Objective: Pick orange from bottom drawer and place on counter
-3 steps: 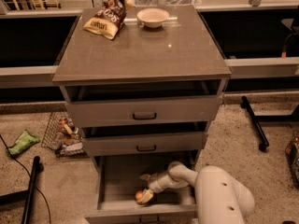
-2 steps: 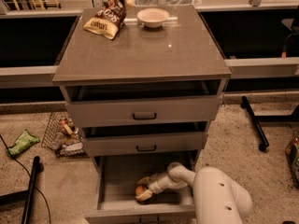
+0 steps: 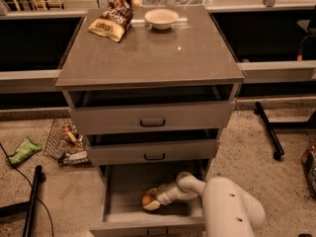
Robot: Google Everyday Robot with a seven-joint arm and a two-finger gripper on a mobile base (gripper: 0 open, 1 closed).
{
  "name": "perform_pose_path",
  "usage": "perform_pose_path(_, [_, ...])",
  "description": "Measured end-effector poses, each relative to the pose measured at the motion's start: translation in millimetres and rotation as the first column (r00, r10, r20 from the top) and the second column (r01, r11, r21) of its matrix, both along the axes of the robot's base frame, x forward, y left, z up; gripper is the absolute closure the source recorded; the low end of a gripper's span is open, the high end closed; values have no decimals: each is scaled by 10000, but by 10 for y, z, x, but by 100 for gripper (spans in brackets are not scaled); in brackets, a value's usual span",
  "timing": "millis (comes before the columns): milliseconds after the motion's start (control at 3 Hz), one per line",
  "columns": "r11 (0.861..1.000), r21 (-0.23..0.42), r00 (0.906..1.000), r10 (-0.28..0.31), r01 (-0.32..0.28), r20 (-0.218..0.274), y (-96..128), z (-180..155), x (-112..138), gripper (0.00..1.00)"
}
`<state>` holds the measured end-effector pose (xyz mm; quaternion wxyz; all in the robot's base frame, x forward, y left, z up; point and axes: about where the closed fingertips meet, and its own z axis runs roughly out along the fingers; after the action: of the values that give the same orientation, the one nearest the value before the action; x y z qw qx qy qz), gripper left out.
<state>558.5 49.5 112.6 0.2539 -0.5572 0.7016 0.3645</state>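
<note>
The orange (image 3: 146, 200) lies low in the open bottom drawer (image 3: 126, 181), near its front middle. My gripper (image 3: 150, 203) reaches into the drawer from the right, and its pale fingers are closed around the orange. My white arm (image 3: 227, 209) fills the lower right and hides the drawer's right front corner. The counter (image 3: 148, 58) is the glossy grey-brown top of the cabinet above.
A chip bag (image 3: 112, 19) and a white bowl (image 3: 161, 18) sit at the back of the counter. The two upper drawers (image 3: 152, 116) stand slightly open. A wire basket (image 3: 66, 142), a green packet (image 3: 23, 150) and a black pole (image 3: 33, 201) lie on the floor at left.
My gripper and the orange have barely moved inside the drawer. The arm has drawn in a little.
</note>
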Motion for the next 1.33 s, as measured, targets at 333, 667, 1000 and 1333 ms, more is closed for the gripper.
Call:
perform_pose_path(333, [9987,511,9983,63,-92,576,-89,307,-54,100])
perform_pose_path(667, [9895,1302,9844,399,-628,1716,-215,946,-200,100])
perform_pose_path(1000, [9657,2151,9676,933,-1453,2347,-289,1416,-418,100])
perform_pose_path(1333, [9657,2151,9675,933,-1453,2349,-289,1417,-418,100])
